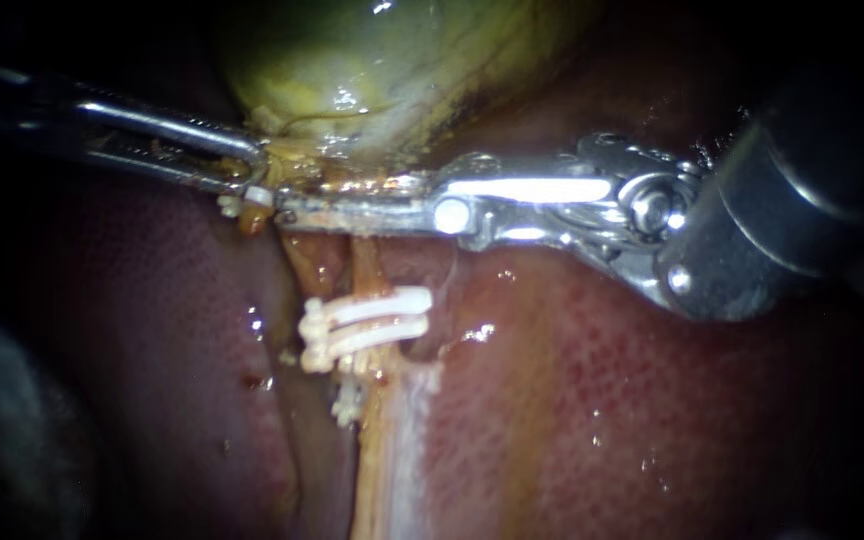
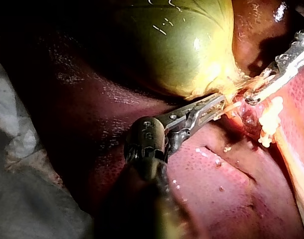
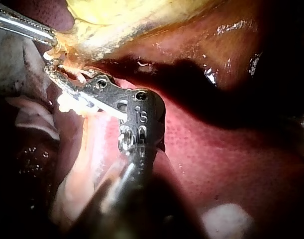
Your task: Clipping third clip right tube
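Just under the gallbladder (image 1: 372, 60), your right instrument (image 1: 292, 213) has its jaws clamped across the tube (image 1: 360, 265), a white clip (image 1: 257, 197) at their tip. Two clips (image 1: 367, 322) sit lower down it. Your left instrument (image 1: 252, 165) grips the gallbladder's neck.

My endoscope sits close to the tissue and faces it squarely, with the gallbladder (image 1: 382, 70) at twelve o'clock. Each wrist camera looks forward along its own shaft, at my left instrument (image 2: 217, 105) and my right instrument (image 3: 57, 74), from near. All three views share the clips (image 1: 367, 325) and the gallbladder's neck.
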Action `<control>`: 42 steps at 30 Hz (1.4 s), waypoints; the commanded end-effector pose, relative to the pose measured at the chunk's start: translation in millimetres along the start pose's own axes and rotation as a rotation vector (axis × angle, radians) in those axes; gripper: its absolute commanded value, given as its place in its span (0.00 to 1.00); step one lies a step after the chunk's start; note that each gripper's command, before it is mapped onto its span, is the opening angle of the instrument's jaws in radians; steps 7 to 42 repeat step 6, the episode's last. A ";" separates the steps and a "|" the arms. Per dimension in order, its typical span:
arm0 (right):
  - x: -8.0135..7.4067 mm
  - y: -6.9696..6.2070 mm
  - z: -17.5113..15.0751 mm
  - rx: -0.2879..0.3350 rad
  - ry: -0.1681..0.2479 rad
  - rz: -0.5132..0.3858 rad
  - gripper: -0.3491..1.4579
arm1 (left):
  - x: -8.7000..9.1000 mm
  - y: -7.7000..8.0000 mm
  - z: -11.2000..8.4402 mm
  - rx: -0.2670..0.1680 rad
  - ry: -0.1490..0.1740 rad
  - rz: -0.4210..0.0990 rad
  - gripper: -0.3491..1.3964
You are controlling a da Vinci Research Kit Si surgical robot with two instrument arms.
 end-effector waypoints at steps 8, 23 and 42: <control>-0.8 0.4 0.2 0.002 -0.005 0.065 0.00 | -0.1 -0.2 0.1 0.001 0.000 0.002 0.00; -0.8 0.4 0.2 0.002 -0.005 0.065 0.00 | -0.1 -0.2 0.1 0.001 0.000 0.002 0.00; -0.8 0.4 0.2 0.002 -0.005 0.065 0.00 | -0.1 -0.2 0.1 0.001 0.000 0.002 0.00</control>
